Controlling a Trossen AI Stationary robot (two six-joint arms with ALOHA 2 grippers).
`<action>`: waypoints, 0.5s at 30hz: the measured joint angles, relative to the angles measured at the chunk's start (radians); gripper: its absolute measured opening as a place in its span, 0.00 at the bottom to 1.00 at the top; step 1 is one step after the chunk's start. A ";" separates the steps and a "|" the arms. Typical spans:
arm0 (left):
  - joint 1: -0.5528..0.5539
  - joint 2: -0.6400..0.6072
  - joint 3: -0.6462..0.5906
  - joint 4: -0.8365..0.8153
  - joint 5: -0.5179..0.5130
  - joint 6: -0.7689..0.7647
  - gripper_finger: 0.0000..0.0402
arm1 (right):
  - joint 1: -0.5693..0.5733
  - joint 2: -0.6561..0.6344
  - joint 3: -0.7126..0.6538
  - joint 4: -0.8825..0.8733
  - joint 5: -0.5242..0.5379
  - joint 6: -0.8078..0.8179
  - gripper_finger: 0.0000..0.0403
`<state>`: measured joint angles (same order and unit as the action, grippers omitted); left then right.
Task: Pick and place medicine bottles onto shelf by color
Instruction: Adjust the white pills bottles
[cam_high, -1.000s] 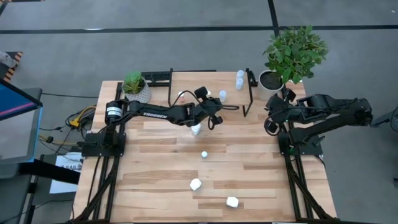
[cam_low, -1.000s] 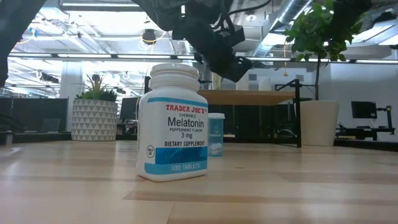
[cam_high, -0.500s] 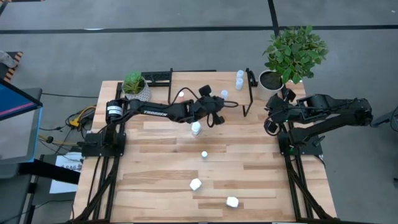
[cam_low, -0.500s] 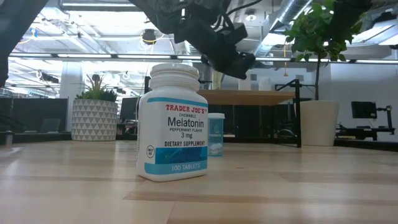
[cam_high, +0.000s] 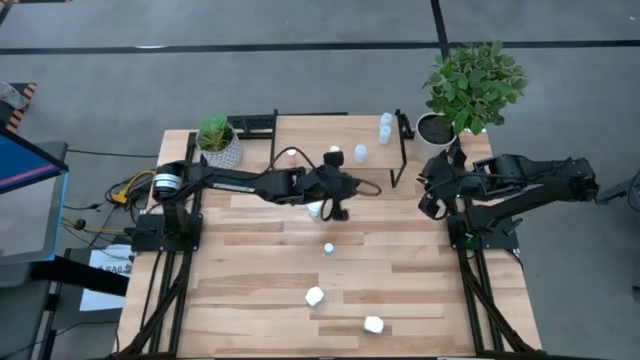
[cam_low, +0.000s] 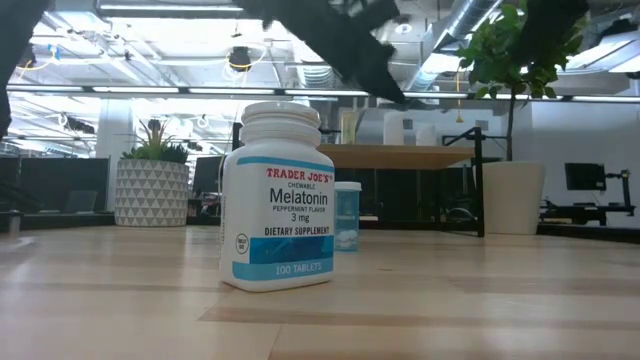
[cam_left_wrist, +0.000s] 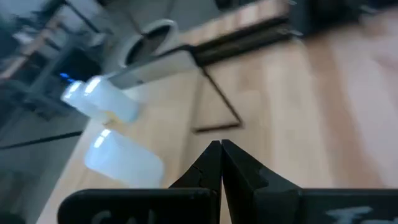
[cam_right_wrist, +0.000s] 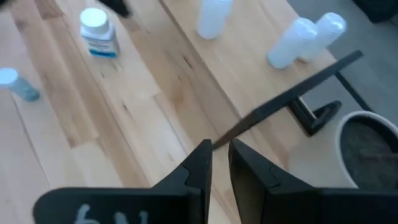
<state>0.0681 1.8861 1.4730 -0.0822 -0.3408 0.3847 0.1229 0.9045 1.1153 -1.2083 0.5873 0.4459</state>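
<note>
Over the shelf's (cam_high: 310, 135) front edge, the left pincer (cam_high: 335, 205) hangs closed and empty, with a white Melatonin bottle (cam_high: 315, 208) standing on the desk (cam_high: 250, 260) just beside it. Three white bottles (cam_right_wrist: 298, 38) stand on the shelf. The right pincer (cam_high: 432, 203), slightly parted and empty, waits by the potted plant (cam_high: 470, 85). Since a second ago, the left arm has swung back from the shelf toward the bottle.

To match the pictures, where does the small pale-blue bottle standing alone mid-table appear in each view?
High view: small pale-blue bottle at table centre.
Low view: just right of the Melatonin bottle, behind it.
Left wrist view: not in it.
Right wrist view: on bare table.
Shared landmark: shelf.
</note>
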 joint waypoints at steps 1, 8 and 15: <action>-0.010 -0.024 0.001 -0.071 0.013 0.000 0.00 | 0.007 -0.001 -0.021 0.030 0.006 0.000 0.19; -0.070 -0.208 -0.001 -0.505 0.136 0.006 0.00 | 0.105 0.002 -0.260 0.454 0.210 0.002 0.18; -0.073 -0.388 -0.005 -0.757 0.151 -0.014 0.00 | 0.233 0.160 -0.410 0.884 0.566 -0.001 0.10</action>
<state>-0.0054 1.4986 1.4684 -0.8388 -0.1901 0.3706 0.3556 1.0646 0.7055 -0.3243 1.1536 0.4447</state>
